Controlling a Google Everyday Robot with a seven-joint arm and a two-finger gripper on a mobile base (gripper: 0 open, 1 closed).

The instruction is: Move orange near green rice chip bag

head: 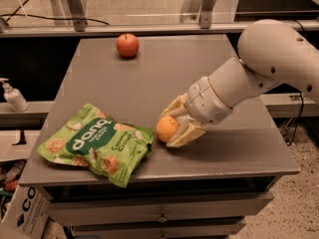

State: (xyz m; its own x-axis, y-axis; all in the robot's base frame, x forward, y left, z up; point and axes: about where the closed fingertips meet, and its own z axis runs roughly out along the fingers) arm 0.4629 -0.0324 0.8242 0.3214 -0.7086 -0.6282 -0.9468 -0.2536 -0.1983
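The orange (166, 128) rests on the grey table (164, 78), a little right of the green rice chip bag (97, 143), which lies flat at the front left. My gripper (171, 125) reaches in from the right, low over the table. Its two pale fingers (183, 135) stand on either side of the orange and are letting it go. A small gap remains between the orange and the bag's right edge.
A red apple (127, 45) sits at the table's far left. A white pump bottle (13, 96) stands on a lower ledge to the left. Drawers run under the table front. A cardboard box (22, 215) is on the floor at bottom left.
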